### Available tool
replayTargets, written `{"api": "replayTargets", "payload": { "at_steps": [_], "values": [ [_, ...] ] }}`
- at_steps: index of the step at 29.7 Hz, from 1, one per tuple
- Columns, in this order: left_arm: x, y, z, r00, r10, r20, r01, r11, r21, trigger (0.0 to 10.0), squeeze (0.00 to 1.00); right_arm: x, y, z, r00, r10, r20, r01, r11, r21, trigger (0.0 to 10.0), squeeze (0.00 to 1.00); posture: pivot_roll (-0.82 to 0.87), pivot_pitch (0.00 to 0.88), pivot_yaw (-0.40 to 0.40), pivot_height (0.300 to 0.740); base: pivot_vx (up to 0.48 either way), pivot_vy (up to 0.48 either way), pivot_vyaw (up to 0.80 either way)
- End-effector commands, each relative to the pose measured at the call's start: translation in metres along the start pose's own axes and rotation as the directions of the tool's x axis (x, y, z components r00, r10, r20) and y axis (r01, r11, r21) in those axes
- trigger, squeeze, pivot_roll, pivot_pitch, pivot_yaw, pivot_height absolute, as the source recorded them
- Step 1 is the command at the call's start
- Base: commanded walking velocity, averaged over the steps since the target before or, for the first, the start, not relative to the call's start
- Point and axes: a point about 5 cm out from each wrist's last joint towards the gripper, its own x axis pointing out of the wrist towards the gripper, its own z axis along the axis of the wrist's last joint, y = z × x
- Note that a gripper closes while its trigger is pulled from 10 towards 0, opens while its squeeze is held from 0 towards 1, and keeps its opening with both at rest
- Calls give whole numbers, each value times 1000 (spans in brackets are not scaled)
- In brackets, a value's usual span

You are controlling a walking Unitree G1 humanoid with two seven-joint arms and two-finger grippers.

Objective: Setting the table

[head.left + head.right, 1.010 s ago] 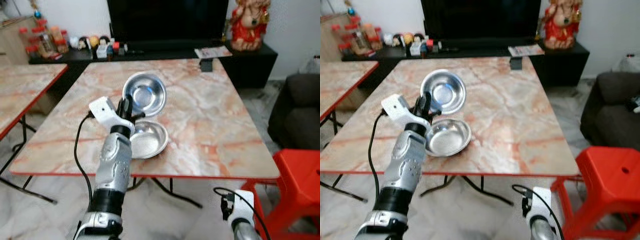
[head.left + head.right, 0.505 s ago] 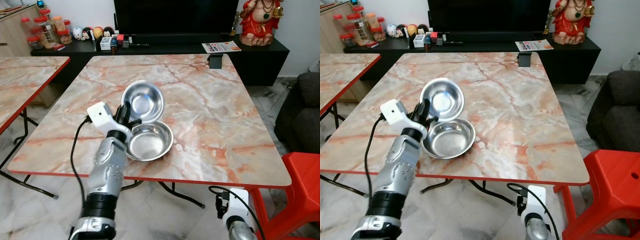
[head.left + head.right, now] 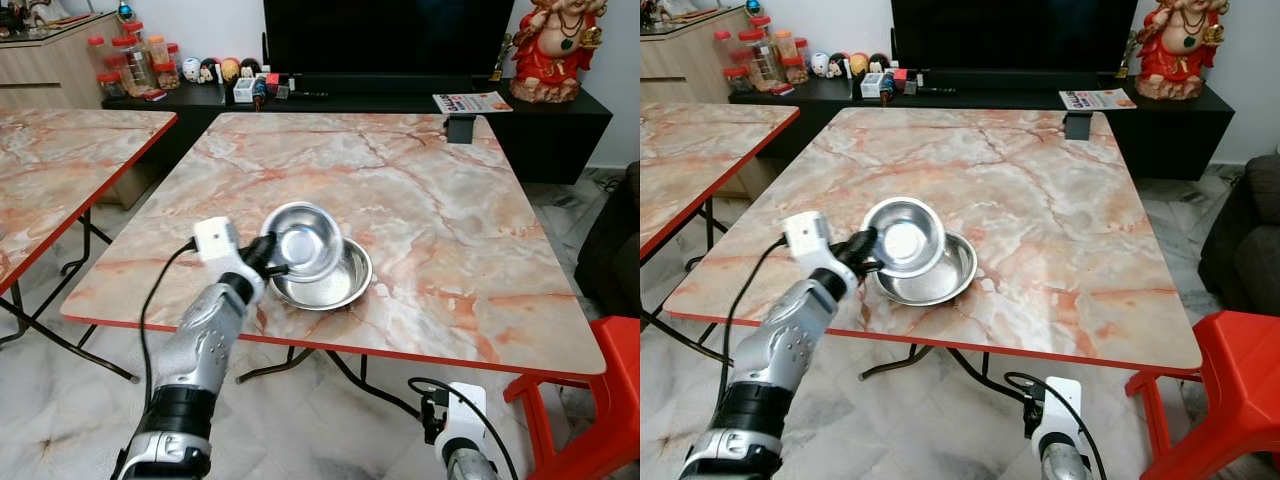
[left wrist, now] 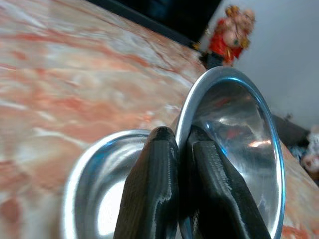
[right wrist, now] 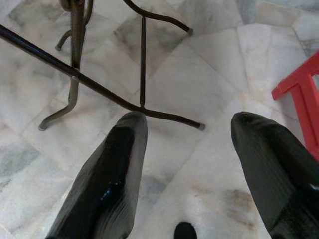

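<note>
Two steel bowls are on the marble table (image 3: 420,190) near its front edge. The lower bowl (image 3: 335,290) rests flat on the tabletop. The upper bowl (image 3: 305,238) is tilted over it, held by its rim. My left gripper (image 3: 268,262) is shut on that rim, and in the left wrist view the two black fingers (image 4: 154,199) pinch the upper bowl's rim (image 4: 224,129) above the lower bowl (image 4: 94,199). My right gripper (image 5: 187,169) hangs low beside the table, open, over the tiled floor.
A second marble table (image 3: 60,160) stands to the left. A red plastic stool (image 3: 600,400) is at the right, by the table's front corner. A dark cabinet (image 3: 400,100) with a TV, jars, a leaflet and a red figurine runs along the back wall. A small black object (image 3: 461,128) sits at the table's far edge.
The camera has shifted, so the table sits differently in view. The held bowl has tipped down from nearly upright to lie closer over the lower bowl. My left gripper still holds its rim.
</note>
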Motion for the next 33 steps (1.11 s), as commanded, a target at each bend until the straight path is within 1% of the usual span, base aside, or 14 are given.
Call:
{"api": "replayTargets", "payload": {
  "at_steps": [1,2,4,7,8,9,13,14,18,19,22,25,27,33],
  "values": [
    [6,-2,-3,999,3,-48,-1,999,32,10000,0,1,3,2,1000,0,2,0,1000,4,10000,0,-28,0,73,740,0,0,0],
    [6,-2,-3,999,6,-52,-4,999,35,10000,0,1,3,2,1000,0,2,0,1000,4,10000,0,-28,0,73,740,0,0,0],
    [12,2,-6,995,75,-65,-75,997,8,10000,0,0,2,1,1000,-2,-1,2,1000,3,10000,0,-37,0,79,740,0,0,0],
    [14,3,-8,991,106,-83,-107,994,-7,10000,0,0,1,0,1000,-4,-3,4,1000,3,10000,0,-39,0,80,740,0,0,0],
    [14,3,-9,987,135,-86,-138,990,-39,10000,0,0,0,-1,1000,-8,-3,8,1000,4,10000,0,-40,0,80,740,0,0,0],
    [14,3,-9,986,140,-85,-145,988,-46,10000,0,0,0,-1,1000,-9,-3,9,1000,4,10000,0,-40,0,80,740,0,0,0],
    [15,6,-12,978,187,-92,-192,980,-45,10000,0,0,-2,-1,1000,-14,-5,14,1000,7,10000,0,-34,0,77,740,0,0,0],
    [15,6,-12,978,187,-92,-192,980,-45,10000,0,0,-2,-1,1000,-14,-5,14,1000,7,10000,0,-34,0,77,740,0,0,0],
    [17,4,-14,973,211,-96,-221,969,-111,10000,0,0,-2,-1,1000,-17,-6,17,1000,11,10000,0,-34,0,79,740,0,0,0],
    [18,3,-15,971,215,-100,-227,965,-134,10000,0,0,-1,0,1000,-18,-4,18,1000,14,10000,0,-35,0,80,740,0,0,0],
    [19,0,-18,967,218,-130,-238,957,-165,10000,0,1,-1,1,1000,-20,-1,20,1000,19,10000,0,-35,0,82,740,0,0,0],
    [20,-1,-18,965,221,-138,-244,954,-174,10000,0,1,-1,1,1000,-21,-1,21,1000,20,10000,0,-35,0,82,740,0,0,0],
    [19,-1,-18,964,223,-147,-250,947,-201,10000,0,1,-1,2,1000,-25,0,25,999,23,10000,0,-33,0,84,740,0,0,0],
    [19,1,-14,959,242,-146,-269,941,-206,10000,0,1,-2,2,1000,-28,-2,28,999,23,10000,0,-32,0,82,740,0,0,0]
  ]
}}
